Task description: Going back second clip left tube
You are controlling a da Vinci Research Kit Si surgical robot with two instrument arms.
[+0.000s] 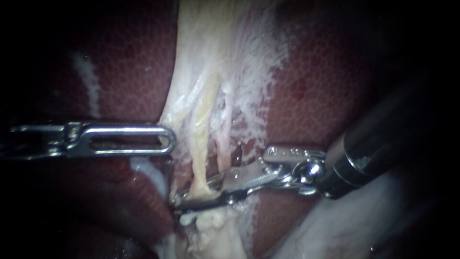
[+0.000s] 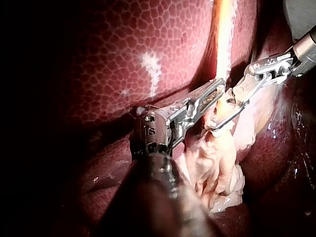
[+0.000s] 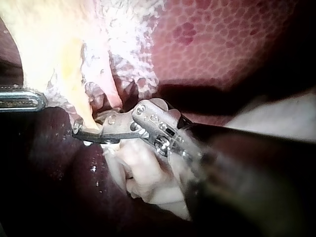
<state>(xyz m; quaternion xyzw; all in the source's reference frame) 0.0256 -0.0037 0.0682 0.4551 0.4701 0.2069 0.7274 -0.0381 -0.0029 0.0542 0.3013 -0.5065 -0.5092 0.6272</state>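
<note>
Yellow left tube (image 1: 199,144) lies between the right instrument's (image 1: 178,201) parted jaws, seemingly ungripped, over dark-red liver (image 1: 311,96); the left instrument's (image 1: 170,140) jaws sit pressed together beside pale tissue (image 1: 249,86).

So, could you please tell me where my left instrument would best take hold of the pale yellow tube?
On the bare, straight stretch of the pale yellow tube, just above where the right instrument crosses it. Come from the left, level: the tube runs upright there, and the left instrument lies crosswise beside it.
</note>
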